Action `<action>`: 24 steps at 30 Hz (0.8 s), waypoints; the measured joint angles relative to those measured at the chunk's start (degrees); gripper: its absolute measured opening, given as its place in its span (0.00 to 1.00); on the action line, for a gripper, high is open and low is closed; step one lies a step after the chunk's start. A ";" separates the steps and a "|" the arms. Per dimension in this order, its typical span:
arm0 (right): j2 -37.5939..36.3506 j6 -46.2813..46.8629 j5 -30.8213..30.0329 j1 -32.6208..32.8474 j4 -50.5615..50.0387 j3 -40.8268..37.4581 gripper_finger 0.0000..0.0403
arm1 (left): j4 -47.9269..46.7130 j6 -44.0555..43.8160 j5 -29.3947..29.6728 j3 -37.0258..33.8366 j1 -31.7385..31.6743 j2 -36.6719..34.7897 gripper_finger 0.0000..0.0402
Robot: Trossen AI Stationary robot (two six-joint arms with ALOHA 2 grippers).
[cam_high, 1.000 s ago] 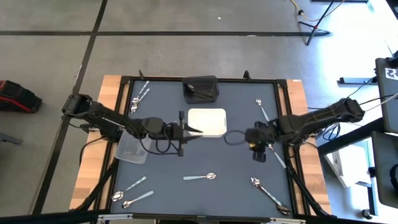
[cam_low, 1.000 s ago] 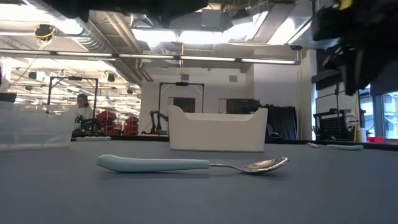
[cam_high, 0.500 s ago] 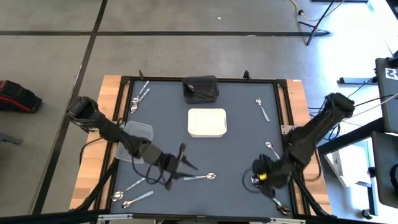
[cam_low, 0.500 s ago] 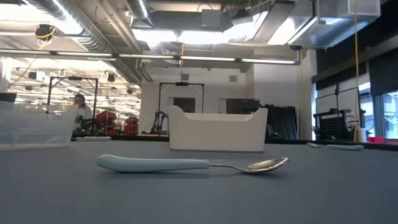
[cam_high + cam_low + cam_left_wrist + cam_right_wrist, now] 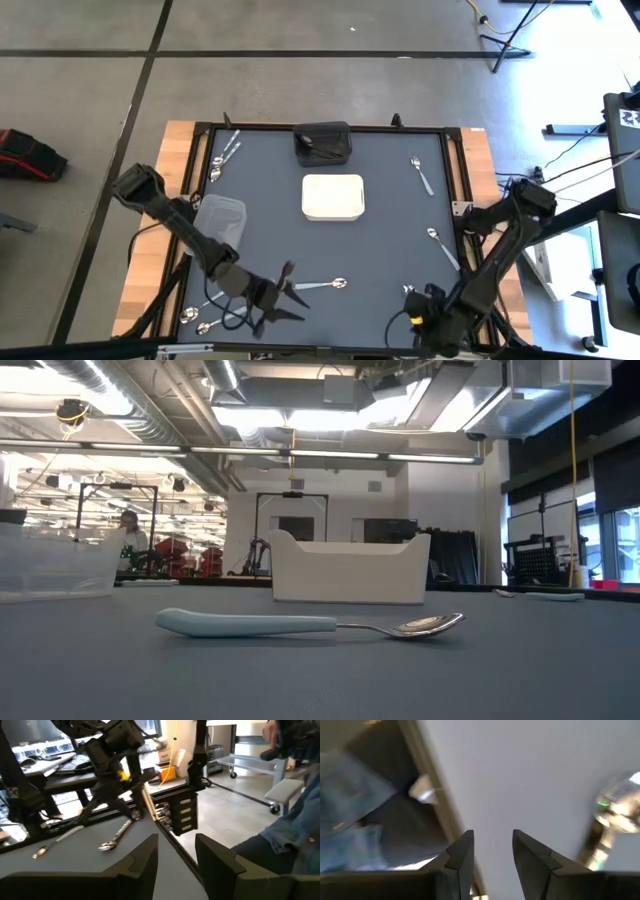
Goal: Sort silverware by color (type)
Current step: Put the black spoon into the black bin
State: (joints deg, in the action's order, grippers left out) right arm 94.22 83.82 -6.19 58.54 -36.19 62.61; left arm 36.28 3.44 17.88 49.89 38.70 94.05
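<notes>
Left gripper (image 5: 283,299): well above the near edge of the table, left of centre – fingers (image 5: 142,862) spread apart with nothing between them
Right gripper (image 5: 425,312): lower down at the near edge too, right of centre; its fingers (image 5: 461,854) stand apart and empty
Table (image 5: 380,250): dark mat in a black frame, wooden strips at both sides
Spoons, far left (image 5: 224,153): a small cluster by the far-left corner of the mat
Spoons, near left (image 5: 208,310): two or three lying by the near-left corner, just beside the left arm
Clear tub (image 5: 218,226): on the left side of the mat, partly under the left arm
Middle spoon (image 5: 322,285): flat on the mat, pale handle and shiny bowl – just beside the left gripper, apart from it
Black tub (image 5: 322,143): at the far edge, centre, with something slim inside
White tub (image 5: 333,197): mid-table, nearer than the black one
Spoons, right (image 5: 421,175): one near the far-right corner, another (image 5: 441,246) by the right edge further forward
Person (image 5: 128,530): in the room beyond the table, far off
</notes>
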 joint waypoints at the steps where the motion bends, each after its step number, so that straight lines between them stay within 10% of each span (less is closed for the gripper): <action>1: 0.94 1.57 0.92 0.00 -1.49 0.45 0.31 | -0.19 -0.73 0.22 0.00 0.32 0.14 0.31; 24: 8.04 12.41 10.34 -0.02 -6.60 0.33 0.31 | -5.82 -11.02 2.63 -0.04 3.80 0.19 0.31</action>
State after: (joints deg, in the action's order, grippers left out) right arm 102.26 96.23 4.14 58.52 -42.80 62.94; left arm 30.46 -7.57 20.51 49.84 42.50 94.24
